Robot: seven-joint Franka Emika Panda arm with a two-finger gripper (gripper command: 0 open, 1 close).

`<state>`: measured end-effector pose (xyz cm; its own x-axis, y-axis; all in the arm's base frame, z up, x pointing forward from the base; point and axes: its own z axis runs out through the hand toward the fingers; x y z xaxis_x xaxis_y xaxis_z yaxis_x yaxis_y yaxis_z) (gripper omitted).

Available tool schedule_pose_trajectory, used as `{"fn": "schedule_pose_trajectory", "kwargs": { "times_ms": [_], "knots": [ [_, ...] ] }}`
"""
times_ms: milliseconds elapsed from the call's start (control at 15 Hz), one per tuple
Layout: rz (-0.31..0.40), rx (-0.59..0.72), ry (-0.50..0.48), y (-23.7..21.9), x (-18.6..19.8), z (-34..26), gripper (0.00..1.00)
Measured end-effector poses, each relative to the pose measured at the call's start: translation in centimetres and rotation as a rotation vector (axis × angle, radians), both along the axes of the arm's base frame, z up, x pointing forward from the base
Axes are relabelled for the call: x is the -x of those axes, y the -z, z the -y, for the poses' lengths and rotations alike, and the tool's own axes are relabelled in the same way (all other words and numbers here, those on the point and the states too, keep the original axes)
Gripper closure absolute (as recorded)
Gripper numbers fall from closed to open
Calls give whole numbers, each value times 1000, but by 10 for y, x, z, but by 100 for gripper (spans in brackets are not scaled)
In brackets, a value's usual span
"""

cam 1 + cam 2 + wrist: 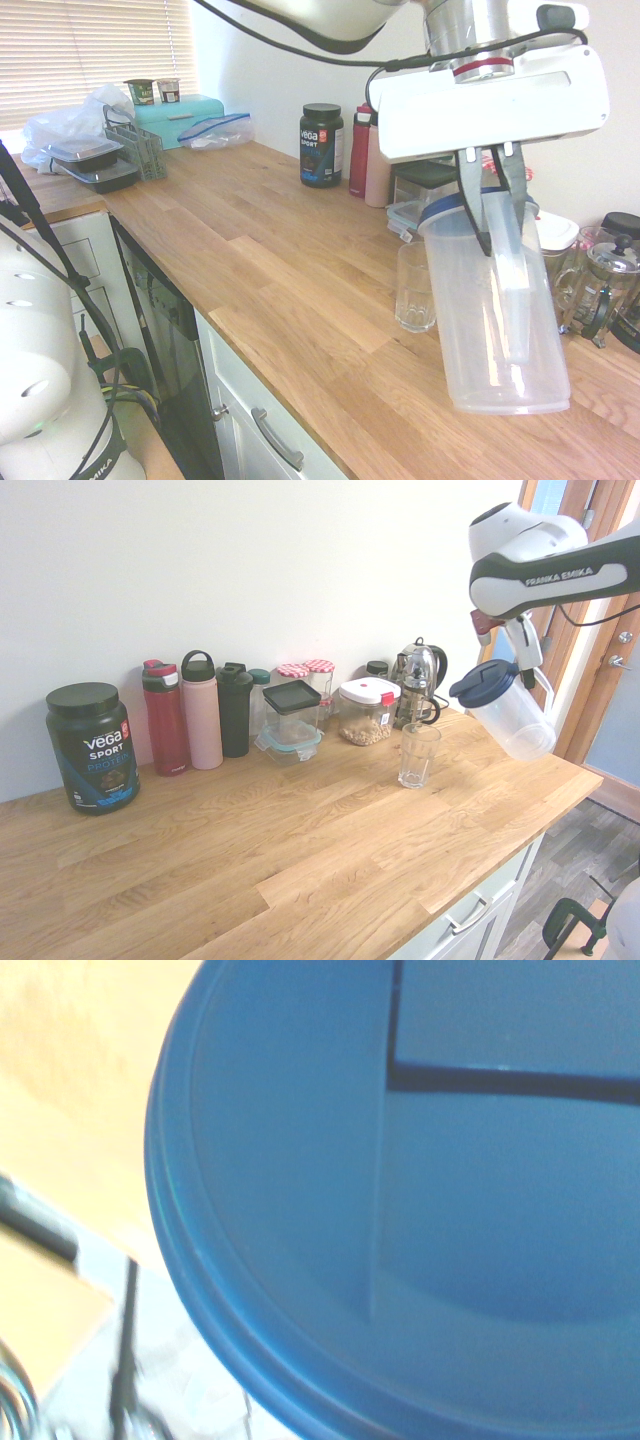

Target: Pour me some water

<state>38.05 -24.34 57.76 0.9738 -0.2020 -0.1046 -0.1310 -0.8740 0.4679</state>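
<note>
Pincer closed on the handle of the pitcher, which hangs above the surface, tilted, its blue lid leaning toward the drinking glass. The glass stands upright on the wood, near the pitcher but apart from it.

Risks, as I judge them:

- Lid. The wrist view shows a rectangular flap edge; whether the spout is open I cannot tell. If shut, more tilt may give nothing, then a sudden spill around the rim.
- Aim. The lid's edge seems short of the glass mouth. Pouring from here would likely wet the wood; the pitcher probably wants bringing closer first.
- Knock. Coming in too low, the lid could clip the glass and tip it, or shove it toward the food container and French press behind.
- Grip. One narrow handle carries everything; as the water shifts forward, the pitcher could twist between the fingers and pour off line.
- Water level hard to read through the cloudy plastic; tilting fast risks a surge.
</note>
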Motion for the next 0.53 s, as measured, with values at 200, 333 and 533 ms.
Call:
{"fn": "schedule_pose_trajectory", "kwargs": {
  "times_ms": [200, 333, 533],
  "knots": [
    [132, -129, 86, -9, 29, 32, 100],
    [200, -218, 153, 3, 36, 43, 100],
    [285, -326, 263, 38, 43, 40, 100]
  ]
}}
